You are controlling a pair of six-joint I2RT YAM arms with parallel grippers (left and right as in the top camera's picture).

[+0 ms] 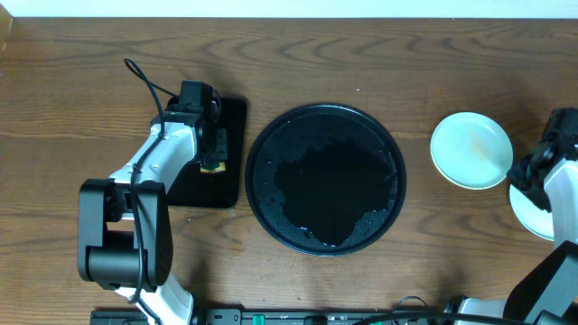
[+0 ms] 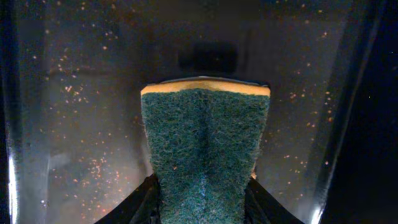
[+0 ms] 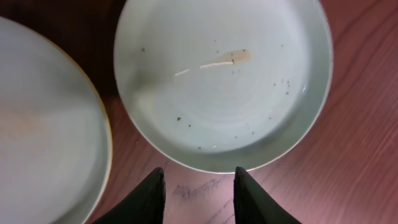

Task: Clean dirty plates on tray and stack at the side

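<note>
The round black tray (image 1: 325,179) holds no plates; its floor shows wet patches. A pale aqua plate (image 1: 470,150) lies on the wood to its right. In the right wrist view this plate (image 3: 224,81) has a yellowish rim. A second pale plate with a small brown smear and dark specks lies beside it, partly under my right arm in the overhead view (image 1: 526,209). A third plate is not visible. My right gripper (image 3: 199,193) is open and empty just short of the second plate's rim. My left gripper (image 2: 202,205) is shut on a green-and-yellow sponge (image 2: 204,146).
My left gripper (image 1: 212,149) hangs over a small rectangular black tray (image 1: 230,117) left of the round tray. This tray's floor (image 2: 81,124) is dotted with orange specks. Brown wood tabletop (image 1: 424,262) surrounds everything.
</note>
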